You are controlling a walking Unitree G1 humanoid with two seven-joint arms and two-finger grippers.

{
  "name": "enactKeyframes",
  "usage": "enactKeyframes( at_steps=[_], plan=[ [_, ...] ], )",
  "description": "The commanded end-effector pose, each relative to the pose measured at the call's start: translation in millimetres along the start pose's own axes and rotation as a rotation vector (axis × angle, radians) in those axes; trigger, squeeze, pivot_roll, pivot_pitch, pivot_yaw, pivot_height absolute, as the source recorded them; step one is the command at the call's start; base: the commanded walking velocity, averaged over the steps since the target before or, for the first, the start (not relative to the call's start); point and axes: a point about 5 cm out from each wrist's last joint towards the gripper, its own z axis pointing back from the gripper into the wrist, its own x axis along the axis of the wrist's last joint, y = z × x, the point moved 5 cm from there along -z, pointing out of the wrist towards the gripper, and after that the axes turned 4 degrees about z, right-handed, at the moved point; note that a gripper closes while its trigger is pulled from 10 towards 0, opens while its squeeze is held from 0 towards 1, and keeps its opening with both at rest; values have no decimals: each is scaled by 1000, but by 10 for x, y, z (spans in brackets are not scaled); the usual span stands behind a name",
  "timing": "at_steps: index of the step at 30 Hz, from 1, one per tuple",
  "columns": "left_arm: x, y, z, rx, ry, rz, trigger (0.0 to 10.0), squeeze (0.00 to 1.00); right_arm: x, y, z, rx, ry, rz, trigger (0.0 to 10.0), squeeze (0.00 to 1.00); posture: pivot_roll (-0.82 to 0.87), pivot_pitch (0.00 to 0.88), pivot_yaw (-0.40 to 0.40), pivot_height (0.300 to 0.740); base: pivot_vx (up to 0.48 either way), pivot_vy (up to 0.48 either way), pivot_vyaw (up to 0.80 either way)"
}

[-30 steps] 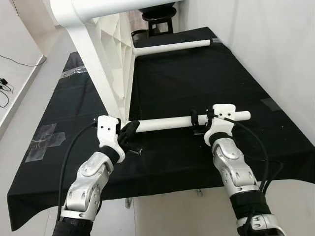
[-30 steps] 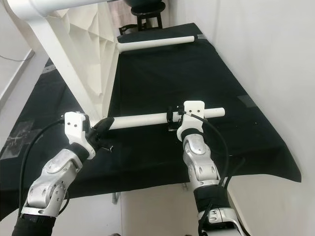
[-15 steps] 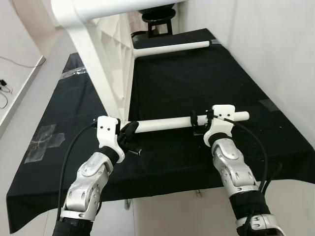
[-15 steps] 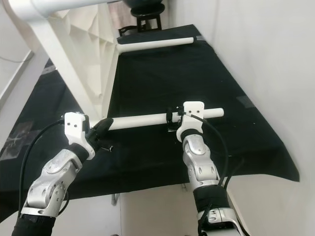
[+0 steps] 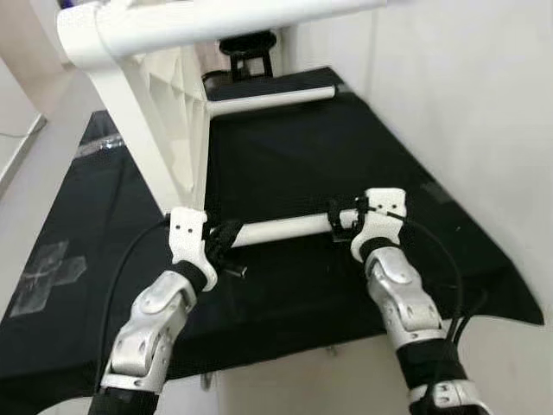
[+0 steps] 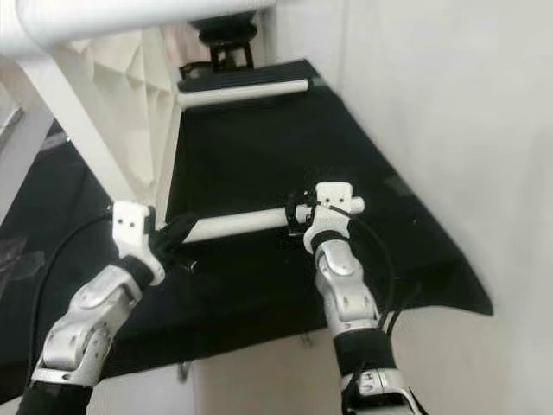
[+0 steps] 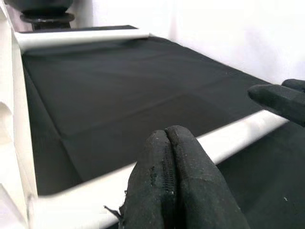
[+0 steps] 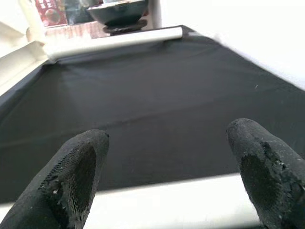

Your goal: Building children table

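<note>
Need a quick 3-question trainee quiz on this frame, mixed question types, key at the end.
1. True or false: the near white leg stands upright on the black cloth.
2. Which gripper has its jaws open beside that leg? A) left gripper B) right gripper
3. Fill in: a second white leg lies at the far end of the cloth, in front of a dark ____.

Key: 1. False, it lies level, its left end at the white table frame. 2. B; the left jaws are closed beside it. 3. stool.
</note>
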Motion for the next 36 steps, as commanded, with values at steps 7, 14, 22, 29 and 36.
enactKeyframes(
  at_steps=[7, 14, 22, 29, 36],
  plan=[
    [-6, 52, 38, 12, 14, -8, 10000, 0, 110, 106, 8, 56, -68, 22, 10000, 0, 21, 86, 71, 740, 294, 0, 343],
    [-24, -6, 42, -8, 39, -80, 10000, 0, 103, 13, -5, 44, -55, 2, 10000, 0, 29, 92, 70, 740, 160, 0, 0],
    [-42, -66, 112, 15, 52, -200, 10000, 0, 316, -123, 47, 125, -145, 89, 10000, 0, 29, 97, 71, 740, 0, 0, 0],
    [-66, 133, 258, 156, 48, -208, 10000, 0, 1215, -690, 362, 106, -410, 560, 10000, 0, 12, 102, 49, 740, 0, 0, 0],
    [-57, 288, 285, 209, 43, -205, 10000, 0, 1639, -937, 747, 38, -514, 786, 10000, 0, -4, 104, 56, 740, 0, 0, 0]
  ],
)
